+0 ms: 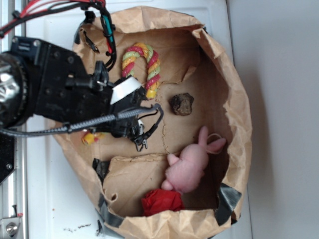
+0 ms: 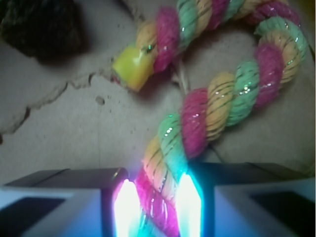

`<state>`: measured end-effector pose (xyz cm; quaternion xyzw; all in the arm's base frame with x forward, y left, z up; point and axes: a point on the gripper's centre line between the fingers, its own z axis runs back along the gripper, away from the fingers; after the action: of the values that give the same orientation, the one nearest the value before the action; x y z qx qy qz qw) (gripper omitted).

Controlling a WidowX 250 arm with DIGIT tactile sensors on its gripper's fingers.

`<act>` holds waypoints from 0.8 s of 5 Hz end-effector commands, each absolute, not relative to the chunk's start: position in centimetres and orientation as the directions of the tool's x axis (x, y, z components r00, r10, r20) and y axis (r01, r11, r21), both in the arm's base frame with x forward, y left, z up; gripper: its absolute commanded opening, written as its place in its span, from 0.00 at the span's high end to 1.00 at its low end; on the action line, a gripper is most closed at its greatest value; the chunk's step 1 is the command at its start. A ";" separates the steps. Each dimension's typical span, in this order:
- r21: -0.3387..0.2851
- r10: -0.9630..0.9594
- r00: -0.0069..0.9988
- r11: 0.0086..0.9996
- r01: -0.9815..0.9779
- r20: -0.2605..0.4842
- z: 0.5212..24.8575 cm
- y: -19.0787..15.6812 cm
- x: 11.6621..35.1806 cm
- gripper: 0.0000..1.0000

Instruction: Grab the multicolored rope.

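The multicolored rope (image 1: 142,63) lies curved like a cane at the top of the brown paper-lined bin (image 1: 234,99), twisted in red, yellow and light green with yellow ends. In the wrist view the multicolored rope (image 2: 222,106) arcs away, and its near straight leg runs down between my two glowing pads (image 2: 127,207). My gripper (image 2: 158,210) is shut on that leg, both pads pressed against its sides. From outside, my black arm (image 1: 65,89) covers the rope's left leg and the gripper itself is hidden.
A dark rock-like lump (image 1: 181,104) sits right of the rope. A pink plush bunny (image 1: 192,162) and a red cloth lump (image 1: 162,201) lie lower down. A small yellow-orange thing (image 1: 92,138) peeks from under the arm. Crumpled paper walls ring the bin.
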<state>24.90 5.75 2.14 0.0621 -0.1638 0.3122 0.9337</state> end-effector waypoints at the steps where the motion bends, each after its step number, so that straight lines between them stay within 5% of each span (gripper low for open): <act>1: -0.019 0.515 0.792 0.842 -0.540 0.328 5.6 6.8 26.2 1.00; 2: -0.067 0.407 0.831 0.908 -0.414 0.379 9.1 7.1 26.9 1.00; 4: -0.092 0.294 0.886 0.956 -0.280 0.359 13.7 7.3 27.2 1.00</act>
<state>26.58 6.46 11.63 -0.0266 -0.1508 0.1421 0.9779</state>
